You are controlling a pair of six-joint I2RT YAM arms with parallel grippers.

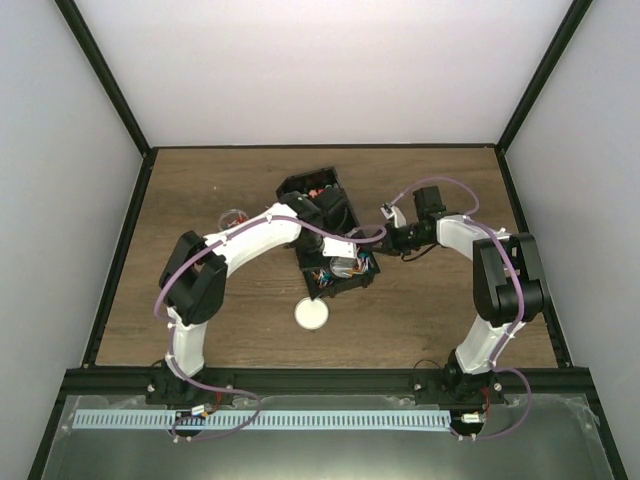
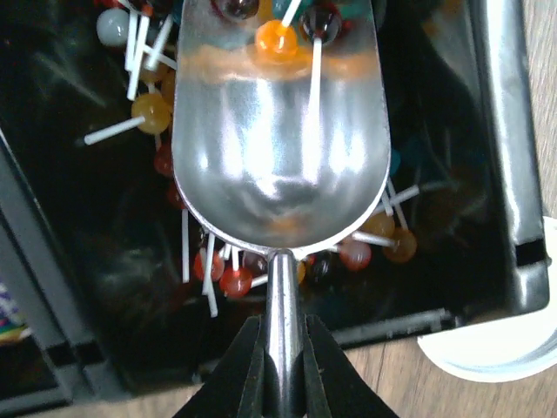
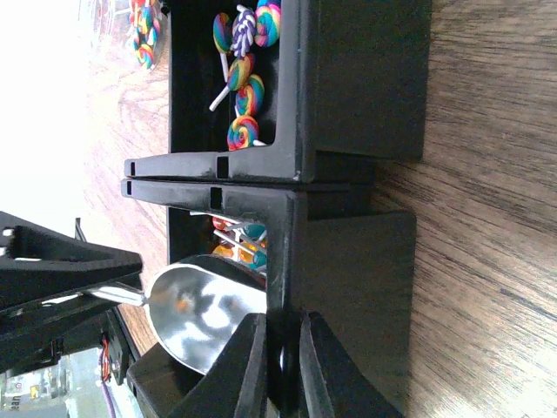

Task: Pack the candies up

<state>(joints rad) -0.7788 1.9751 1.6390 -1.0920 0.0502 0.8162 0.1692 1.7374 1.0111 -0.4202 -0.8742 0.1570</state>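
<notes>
Left gripper (image 2: 283, 361) jaws pinch the scoop (image 2: 278, 174) handle at 6 o'clock. Black bin (image 2: 513, 174) walls enclose the bowl; a white lid (image 2: 509, 348) lies at 4 o'clock. Right gripper (image 3: 280, 357) jaws clamp the bin wall. Candies (image 2: 277, 39) sit in the bowl at 12 o'clock, others beneath it.

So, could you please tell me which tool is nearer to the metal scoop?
Left. The left tool is shut on the metal scoop by its handle; the right tool clamps the black bin by its wall, beside the scoop's bowl.
</notes>
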